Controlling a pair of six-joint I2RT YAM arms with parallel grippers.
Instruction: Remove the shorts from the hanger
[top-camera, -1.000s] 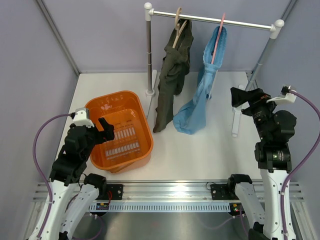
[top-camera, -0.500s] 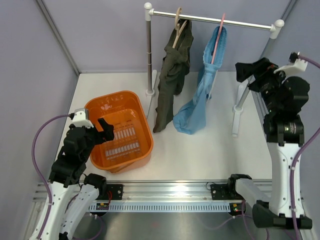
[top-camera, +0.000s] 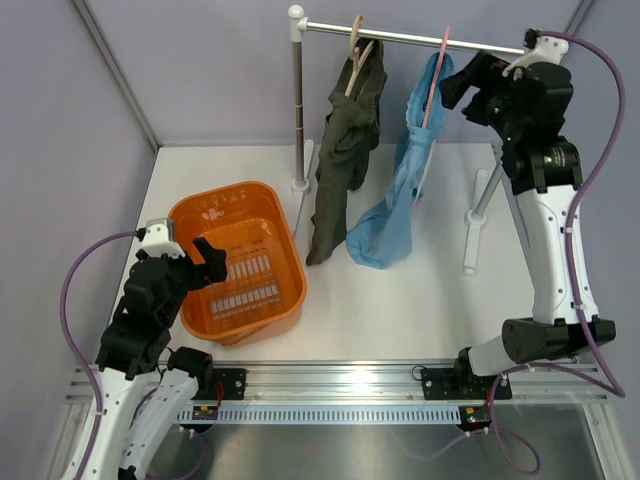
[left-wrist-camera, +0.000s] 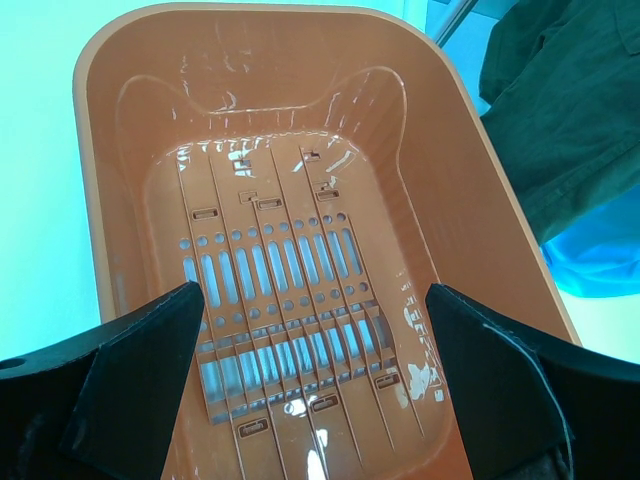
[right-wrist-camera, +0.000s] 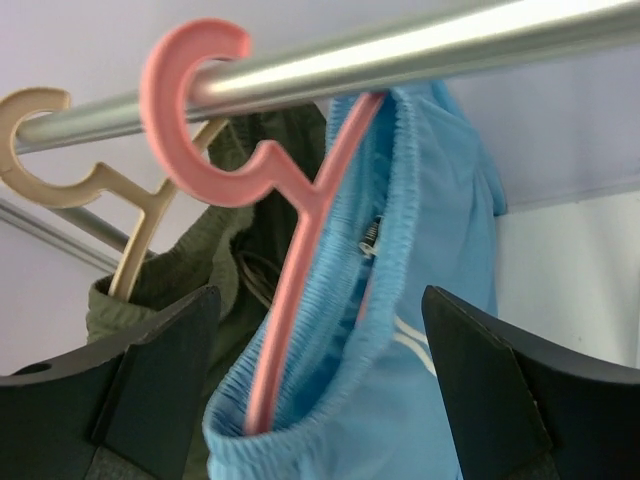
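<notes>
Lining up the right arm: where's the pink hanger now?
Top view: the pink hanger hangs on the rail, right of the beige hanger, carrying the light blue shorts.

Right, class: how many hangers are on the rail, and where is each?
2. The beige hanger hangs toward the left end of the rail, holding the dark olive-green shorts; the pink hanger hangs to its right, holding the light blue shorts. None seems hidden.

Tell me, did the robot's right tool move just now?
Yes. The right tool went up and back, from beside the rack's right leg to the rail, next to the pink hanger with the light blue shorts.
</notes>
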